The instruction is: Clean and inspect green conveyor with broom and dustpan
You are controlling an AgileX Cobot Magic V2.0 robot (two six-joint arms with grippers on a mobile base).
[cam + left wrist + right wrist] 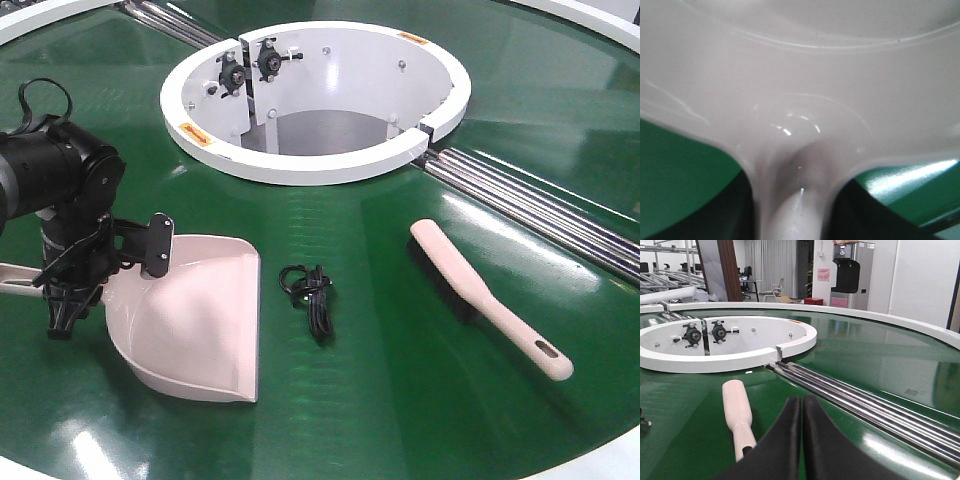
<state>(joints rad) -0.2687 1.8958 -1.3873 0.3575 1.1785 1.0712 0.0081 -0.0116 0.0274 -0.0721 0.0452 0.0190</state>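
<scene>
Left wrist view is very close. The left gripper point(792, 220) has its two dark fingers point(732, 215) pressed on both sides of the handle of the pink dustpan point(800, 90), so it is holding the dustpan. The pan spreads out wide just ahead of the fingers. The green conveyor point(680, 165) shows under it on both sides.

Front view shows the dustpan resting on the belt. Its scoop is to the right of the left gripper and its flat lip faces away from it. A small black cord point(308, 298) lies a little past the lip, not touching it. The pink broom point(488, 298) lies past the cord, well apart from the left gripper. The white ring hub point(315, 100) sits farther back, with steel rollers point(545, 205) running out from it.

Right wrist view shows the right gripper point(801, 402) closed tight, fingers touching, with nothing in it. The broom lies just to its left on the belt, not touching it. The hub is ahead and to the left, and the rollers run by on the right.
</scene>
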